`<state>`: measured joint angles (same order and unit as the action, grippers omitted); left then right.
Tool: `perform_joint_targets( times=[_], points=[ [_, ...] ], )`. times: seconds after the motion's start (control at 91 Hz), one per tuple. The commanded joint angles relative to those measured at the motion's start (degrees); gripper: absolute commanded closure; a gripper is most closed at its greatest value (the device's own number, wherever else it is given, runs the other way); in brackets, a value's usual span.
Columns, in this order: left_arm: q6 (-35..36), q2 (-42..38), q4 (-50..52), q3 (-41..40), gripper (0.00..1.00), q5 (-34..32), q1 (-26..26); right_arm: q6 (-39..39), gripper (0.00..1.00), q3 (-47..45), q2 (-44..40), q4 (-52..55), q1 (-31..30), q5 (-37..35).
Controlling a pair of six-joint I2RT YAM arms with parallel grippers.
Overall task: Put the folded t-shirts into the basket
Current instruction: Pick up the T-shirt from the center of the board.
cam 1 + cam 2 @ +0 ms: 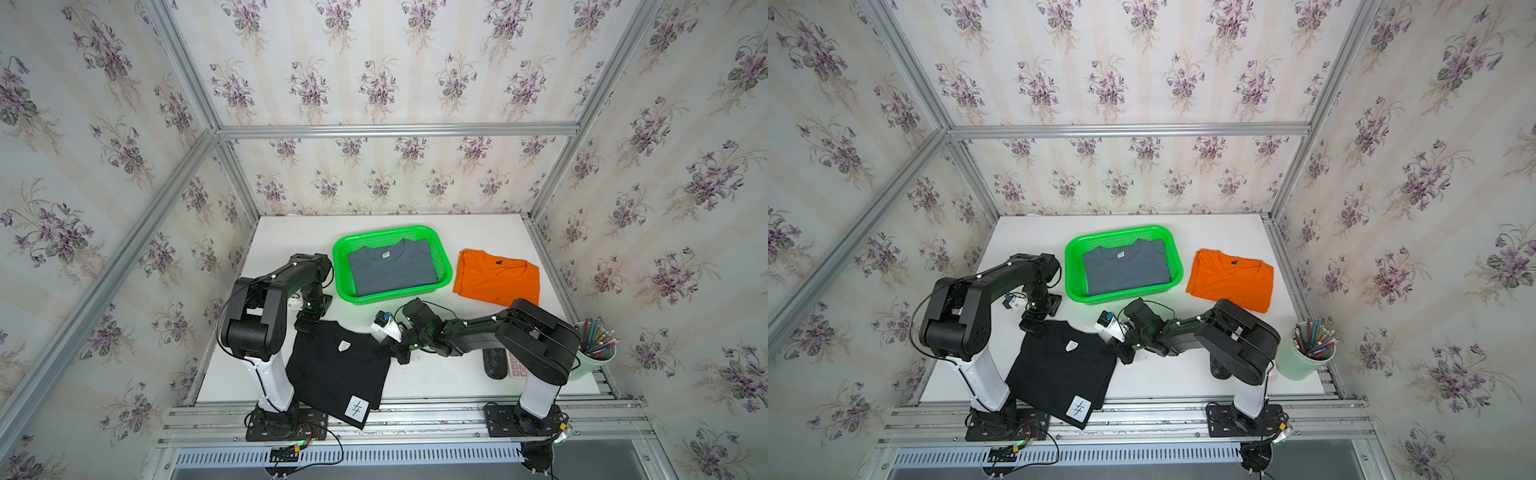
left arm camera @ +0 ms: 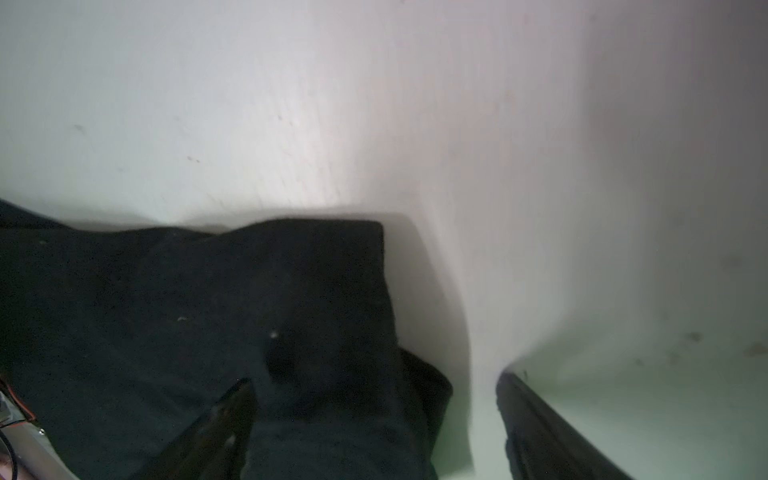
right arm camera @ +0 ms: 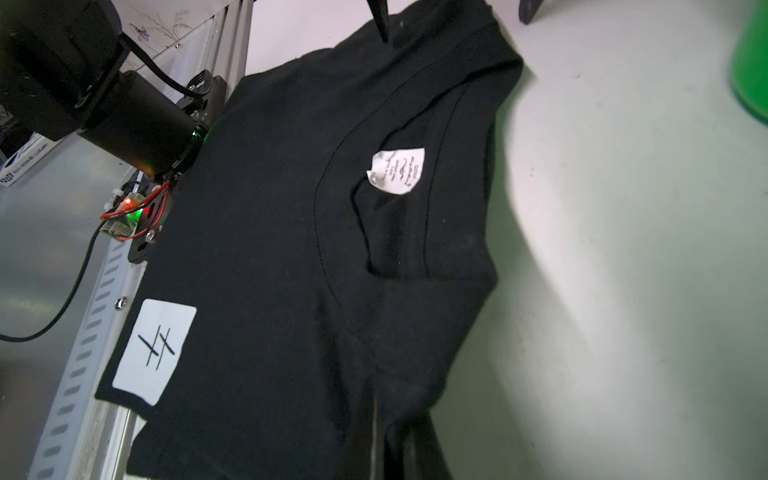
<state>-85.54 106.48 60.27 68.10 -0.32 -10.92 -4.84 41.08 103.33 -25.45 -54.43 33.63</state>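
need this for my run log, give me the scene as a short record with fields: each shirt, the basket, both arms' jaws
basket: green, far middle of the table
grey t-shirt: folded, inside the basket
orange t-shirt: on the table beside the basket, apart from it
black t-shirt: at the near table edge, one corner overhanging the front rail
left gripper: jaws open, over a far corner of the black t-shirt
right gripper: jaws shut on the black t-shirt's edge
not yet in basket: black, orange

Left wrist view blurs the black t-shirt.
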Motion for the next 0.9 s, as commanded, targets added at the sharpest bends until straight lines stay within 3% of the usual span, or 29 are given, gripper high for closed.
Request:
perform_joint_targets(
  times=[0.0,0.088,0.121,0.187,0.286,0.418,0.615,0.758,0.89],
  points=[
    [-0.2,1.2,1.9,0.2,0.10,-0.7,-0.9,-3.5,1.00,0.3,-1.4,0.7,-0.9,-0.1],
    [-0.2,2.4,1.8,-0.4,0.12,0.0,-1.0,-5.5,1.00,0.6,-2.4,1.6,-1.9,-1.7],
    [-0.2,2.7,1.8,-0.5,0.17,0.3,-1.1,-6.2,1.00,0.7,-2.8,2.0,-2.2,-2.3],
    [-0.8,3.4,3.3,-0.5,0.37,0.2,-1.1,-6.9,1.00,1.1,-3.2,2.4,-2.7,-3.2],
    [-1.0,3.0,5.3,-0.5,0.58,-1.8,-1.1,-7.4,1.00,1.0,-4.2,2.4,-2.7,-4.2],
    [-1.0,0.8,6.6,-0.7,1.00,-3.4,-1.0,-8.0,1.00,0.8,-6.4,2.3,-3.0,-6.1],
    [5.3,-2.0,7.3,1.4,1.00,-0.7,-0.8,-6.6,1.00,-0.3,-10.5,0.0,-2.9,-9.7],
    [3.9,-9.7,4.6,-1.5,1.00,4.4,-0.9,-5.0,1.00,-1.1,-14.4,0.1,-2.9,-12.4],
    [1.4,-16.1,3.7,-1.5,1.00,6.4,-2.1,-7.9,1.00,0.5,-18.8,6.5,-2.5,-12.1]
  ],
)
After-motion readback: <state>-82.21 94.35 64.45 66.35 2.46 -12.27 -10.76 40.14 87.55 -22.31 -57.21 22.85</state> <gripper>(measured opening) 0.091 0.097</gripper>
